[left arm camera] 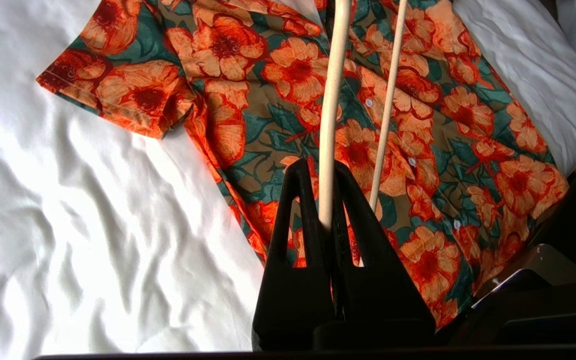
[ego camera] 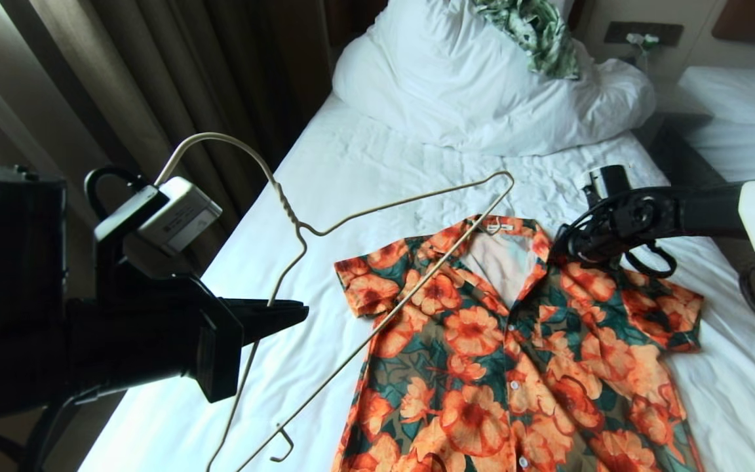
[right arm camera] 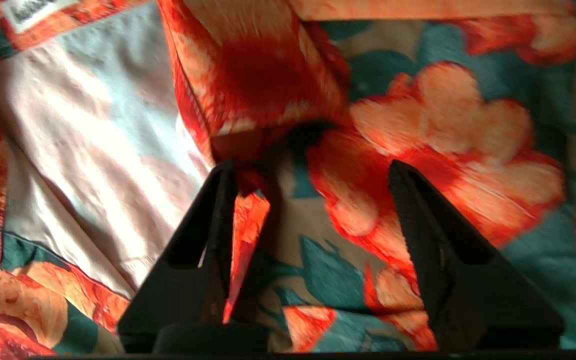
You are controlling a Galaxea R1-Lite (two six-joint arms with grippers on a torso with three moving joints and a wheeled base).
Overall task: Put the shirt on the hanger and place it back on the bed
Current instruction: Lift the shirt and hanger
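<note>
Hanger (ego camera: 351,262) is in the air over the bed's (ego camera: 325,170) left side, with our left gripper (ego camera: 279,313) clamped tight on one wire run below the twisted neck. Hook points up and away; the far shoulder tip hangs just above the collar. Shirt (ego camera: 522,354) lies flat, front up, collar toward the pillow, long axis running from us to the headboard. Right gripper (right arm camera: 308,200) is right down at the collar's right-hand side, fingers apart, straddling a fold of the placket; nothing pinched yet as far as we can see. Key relation: collar opening sits directly ahead of the hanger's far tip, and the right arm is the nearer one to lift fabric so that tip can slide in.
</note>
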